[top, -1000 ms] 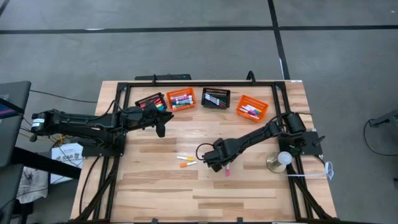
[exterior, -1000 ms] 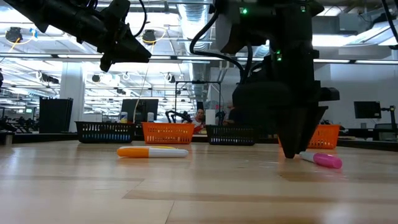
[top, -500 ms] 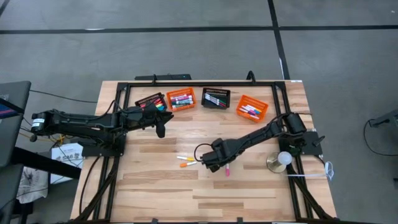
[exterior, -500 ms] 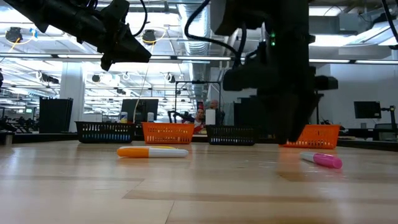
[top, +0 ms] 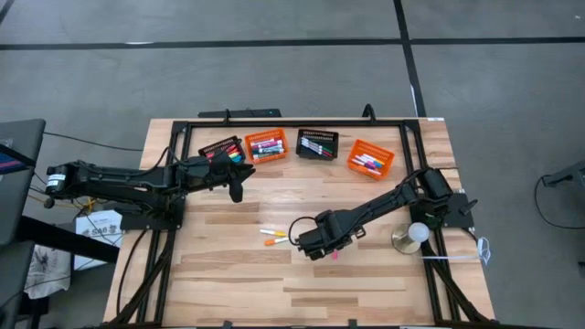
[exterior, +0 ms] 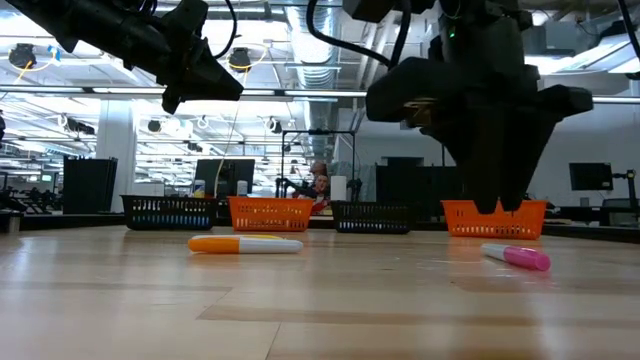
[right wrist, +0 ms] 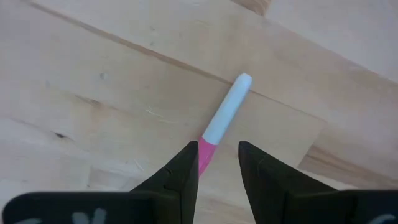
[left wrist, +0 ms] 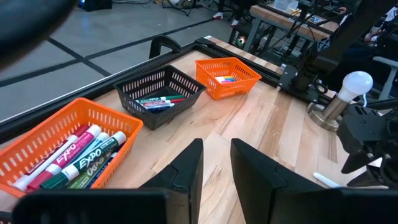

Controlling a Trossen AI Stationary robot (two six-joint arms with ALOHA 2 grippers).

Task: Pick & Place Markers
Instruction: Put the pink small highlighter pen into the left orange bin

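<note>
While its two dark fingers (right wrist: 180, 177) stand a little apart with nothing between them, the right gripper (top: 315, 249) hangs just above the wooden table (top: 366, 292) near its middle, raised clear of the boards in the low view (exterior: 497, 190). Directly beneath it lies the pink-capped marker (right wrist: 222, 123), flat on the wood, its pink end pointing into the gap between the fingers and its white barrel reaching away from them; from table height the same marker (exterior: 516, 256) rests on the surface below and just to the side of the fingertips, not touched. Just beside it, toward the left arm, two more markers lie loose on the table, an orange-capped one (top: 277, 241) and a yellow-capped one (top: 271, 232), close together. Farther off, the left gripper (top: 236, 190) hangs in the air over the far part of the table, its fingers (left wrist: 186, 174) parted by a narrow gap and holding nothing. Just behind it, along the far edge, four small slotted baskets stand in a row: a black basket (top: 222, 149) tilted beside the left arm, an orange basket (top: 266, 144), a second black basket (top: 317, 143) and a second orange basket (top: 371, 158), each with markers lying inside. Near the base of the right arm, a light bulb (top: 418, 232) stands on a round stand.
</note>
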